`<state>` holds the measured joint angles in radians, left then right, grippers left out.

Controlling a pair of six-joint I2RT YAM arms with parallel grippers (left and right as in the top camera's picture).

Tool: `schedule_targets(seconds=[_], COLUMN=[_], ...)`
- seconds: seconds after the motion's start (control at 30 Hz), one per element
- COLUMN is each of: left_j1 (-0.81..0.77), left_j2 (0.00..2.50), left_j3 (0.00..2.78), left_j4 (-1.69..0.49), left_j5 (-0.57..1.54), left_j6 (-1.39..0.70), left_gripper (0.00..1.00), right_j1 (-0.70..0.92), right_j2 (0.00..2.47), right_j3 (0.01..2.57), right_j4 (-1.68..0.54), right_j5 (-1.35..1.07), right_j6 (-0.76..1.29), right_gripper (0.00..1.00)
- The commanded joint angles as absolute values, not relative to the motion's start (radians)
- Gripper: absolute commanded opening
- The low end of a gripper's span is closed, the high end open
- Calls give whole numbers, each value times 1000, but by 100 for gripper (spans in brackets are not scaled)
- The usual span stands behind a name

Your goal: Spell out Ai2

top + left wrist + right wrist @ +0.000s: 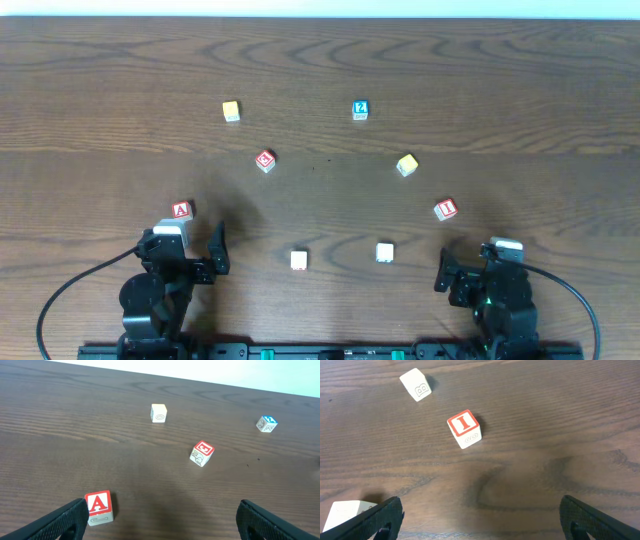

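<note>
Standing at the near edge of the wooden table [330, 45], both arms present their pincers released and empty. The left gripper [186, 246] has its jaws spread wide; in the left wrist view the two black fingers [55, 521] sit at the lower corners of the frame, with bare wood between them. The A block [181, 210], red-lettered, lies on the table just ahead of this gripper, close beside the left finger but not between the jaws. The right gripper [480, 268] is likewise spread apart, gripping nothing. The I block [445, 209], also red-lettered, rests on the table ahead of it, apart from both fingers and turned slightly askew. The 2 block [361, 109], blue-lettered, stands on the far side of the table, well apart from either gripper. Five further blocks are scattered on the surface: a yellow block [231, 111] at the far left, a red block [265, 160] nearer the centre, a second yellow block [406, 164] beyond the I block, and two white blocks [299, 260] [385, 252] lying between the arms. None of the blocks touch each other.
</note>
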<state>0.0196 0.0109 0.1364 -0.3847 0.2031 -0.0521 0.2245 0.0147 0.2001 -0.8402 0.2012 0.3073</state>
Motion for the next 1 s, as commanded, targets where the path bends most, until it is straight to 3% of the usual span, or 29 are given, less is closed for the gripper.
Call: schedule_targets(seconds=[0.0,0.53,0.67,0.8,0.97], left_j1=[25,25,25,25,25], left_j2=[4,4,4,4,4], left_j3=[115,115,115,115,115], left_j4=[-385,-385,-385,-385,-385], left_j5=[200,200,200,200,200], left_j6=[-56,-56,-56,-56,-56], left_gripper=[95,95,95,95,95], right_j1=[217,217,217,217,216], right_j2=[5,5,5,5,5], right_j3=[187,187,187,187,187], right_j4=[-840,-799,-656,-601,-580], right_j5=[198,197,123,-141,-105], right_j6=[325,343,577,832,967], right_gripper=[99,99,99,99,99])
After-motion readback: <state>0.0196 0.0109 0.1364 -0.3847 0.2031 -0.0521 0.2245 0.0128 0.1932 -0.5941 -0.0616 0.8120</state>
